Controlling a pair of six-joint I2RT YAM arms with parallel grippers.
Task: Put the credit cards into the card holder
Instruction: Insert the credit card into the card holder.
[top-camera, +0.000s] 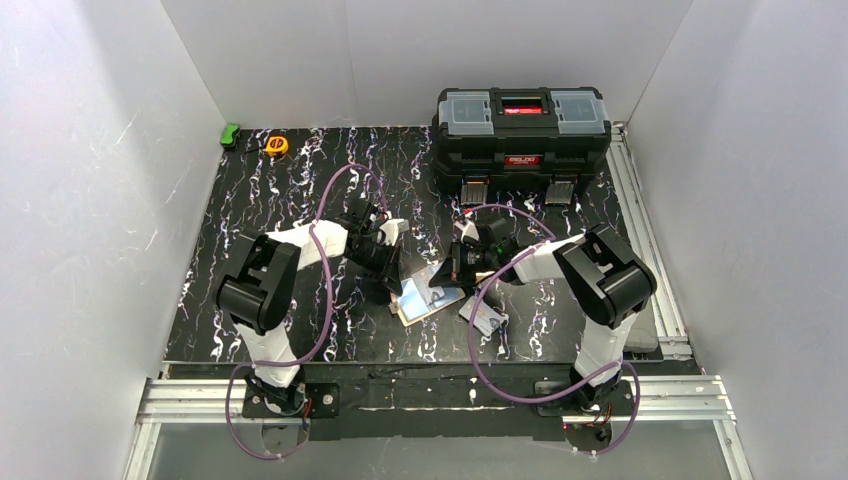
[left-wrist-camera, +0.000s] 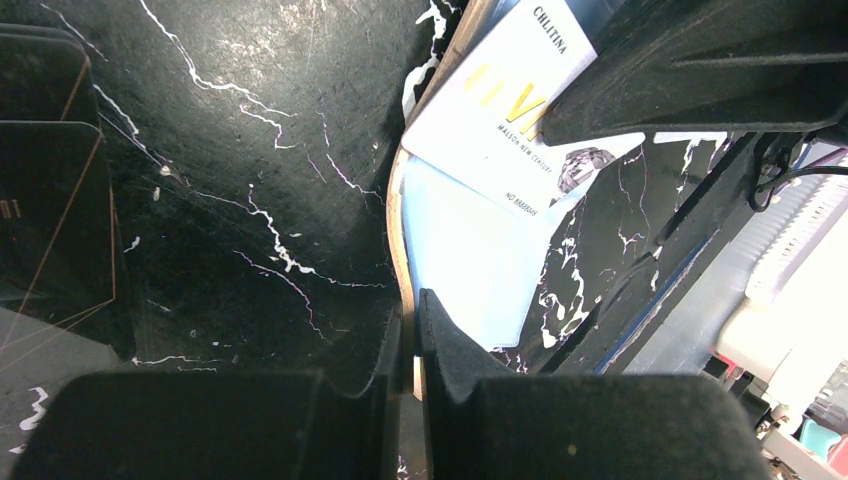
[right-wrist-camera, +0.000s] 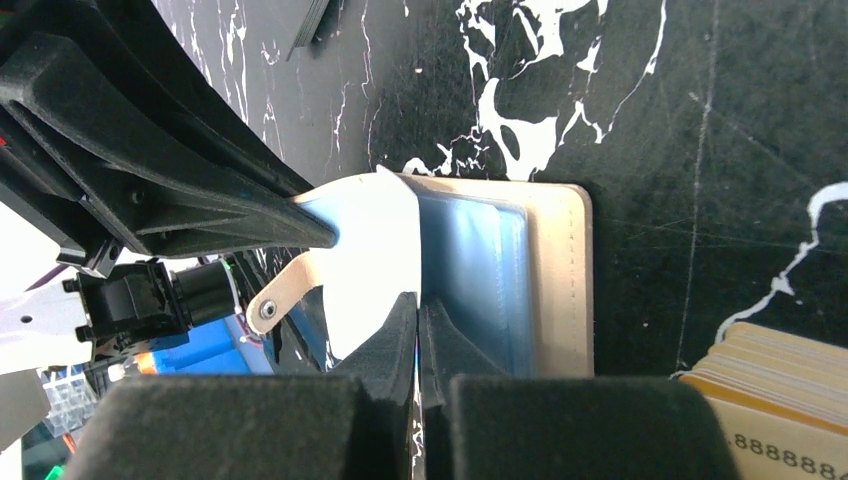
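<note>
The cream-beige card holder (top-camera: 425, 298) lies open on the black marbled table, its light blue inside facing up. My left gripper (left-wrist-camera: 412, 340) is shut on the holder's beige edge (left-wrist-camera: 395, 230). My right gripper (right-wrist-camera: 418, 320) is shut on the silver-white card (right-wrist-camera: 370, 260), held edge-on over the holder's blue pocket (right-wrist-camera: 470, 280). The card's printed face shows in the left wrist view (left-wrist-camera: 500, 110). The snap tab (right-wrist-camera: 280, 295) sticks out to the left. A stack of cards (right-wrist-camera: 780, 400) with an orange-yellow one on top lies beside the holder, also visible from above (top-camera: 487, 315).
A big black toolbox (top-camera: 522, 130) stands at the back right. A yellow tape measure (top-camera: 277, 145) and a green object (top-camera: 230, 135) sit at the back left corner. A dark flat item (left-wrist-camera: 50, 180) lies left of the holder.
</note>
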